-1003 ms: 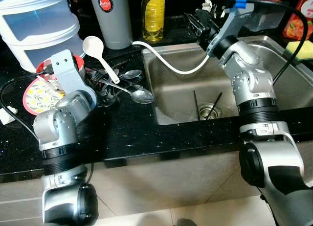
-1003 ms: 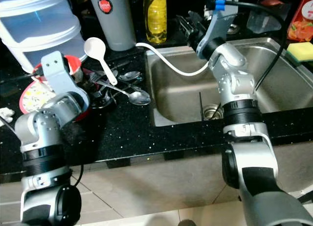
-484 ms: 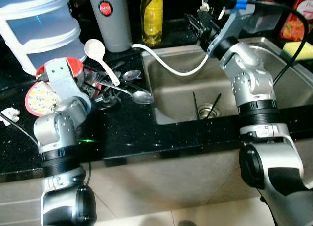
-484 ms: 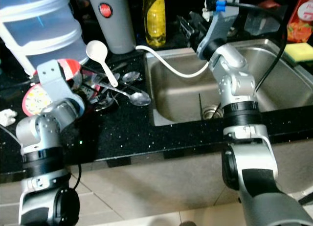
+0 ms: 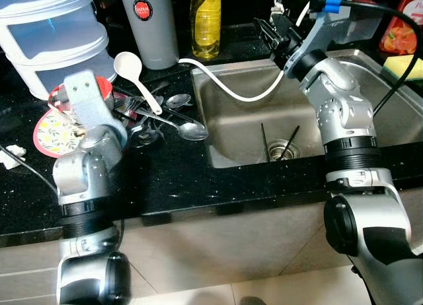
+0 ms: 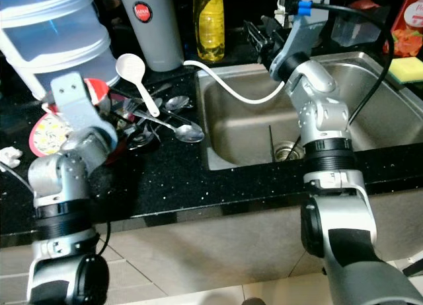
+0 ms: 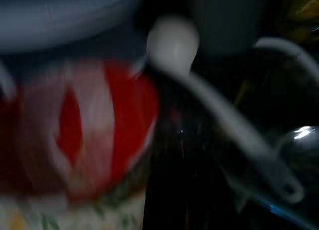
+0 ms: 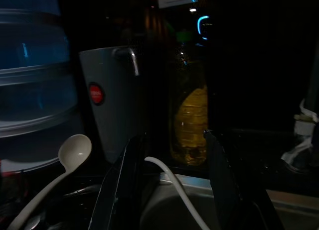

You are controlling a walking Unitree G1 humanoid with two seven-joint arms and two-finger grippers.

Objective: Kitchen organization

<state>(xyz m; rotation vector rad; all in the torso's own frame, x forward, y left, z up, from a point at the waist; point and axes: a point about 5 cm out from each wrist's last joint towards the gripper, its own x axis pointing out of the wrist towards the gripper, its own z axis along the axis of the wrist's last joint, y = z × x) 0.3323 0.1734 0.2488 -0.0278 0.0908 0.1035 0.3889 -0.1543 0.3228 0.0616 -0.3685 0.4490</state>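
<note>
Black speckled countertop (image 5: 172, 179) with a steel sink (image 5: 251, 130) set into it, pretty cluttered along the back edge. A stacked clear plastic container (image 5: 53, 34) sat at the back left corner, then a grey thermos jug (image 5: 147, 24) and a yellow oil bottle (image 5: 206, 21) beside it.

In front of the container was a red bowl (image 5: 106, 87) on a floral plate (image 5: 51, 130), and just beside that a pile of metal spoons (image 5: 178, 117) with a white ladle (image 5: 132, 70) lying across the heap. A white hose (image 5: 231, 90) curved from the counter over the sink's back left corner.

The left arm was bent over the bowl and plate; its gripper's own state, honestly couldn't tell, the wrist view was a blur of red bowl and ladle. The right gripper (image 8: 172, 185) hovered at the sink's back edge, fingers spread wide with nothing between them, facing the bottle and jug.
</note>
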